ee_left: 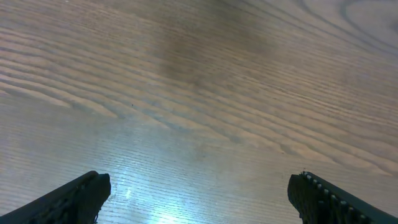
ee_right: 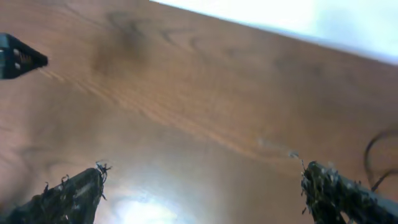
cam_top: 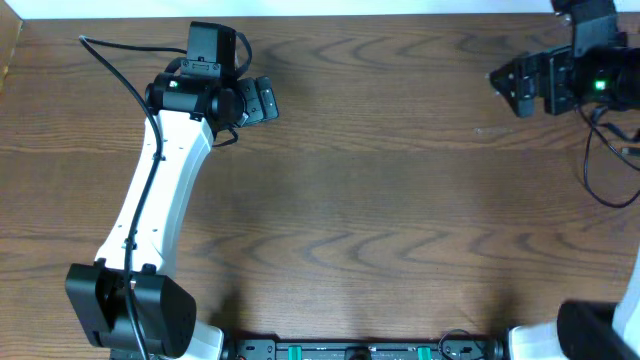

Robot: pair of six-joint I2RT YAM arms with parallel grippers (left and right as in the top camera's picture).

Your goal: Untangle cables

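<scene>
One of the cables shows plainly on the wooden table (cam_top: 380, 200). A thin black cord (cam_top: 600, 175) loops on the wood at the far right below the right arm; it shows again as a thin black loop (ee_right: 380, 152) at the edge of the right wrist view. My left gripper (cam_top: 264, 100) hovers at the back left, open, over bare wood (ee_left: 199, 183). My right gripper (cam_top: 503, 85) sits at the back right, also open with nothing between its fingers (ee_right: 202, 171).
The left arm's white link (cam_top: 160, 190) slants from the front-left base to the back left, with its own black cord (cam_top: 115, 70) trailing to the back. The table's far edge (ee_right: 261, 28) lies close beyond the right gripper. A black tip (ee_right: 18, 59) pokes in at the left.
</scene>
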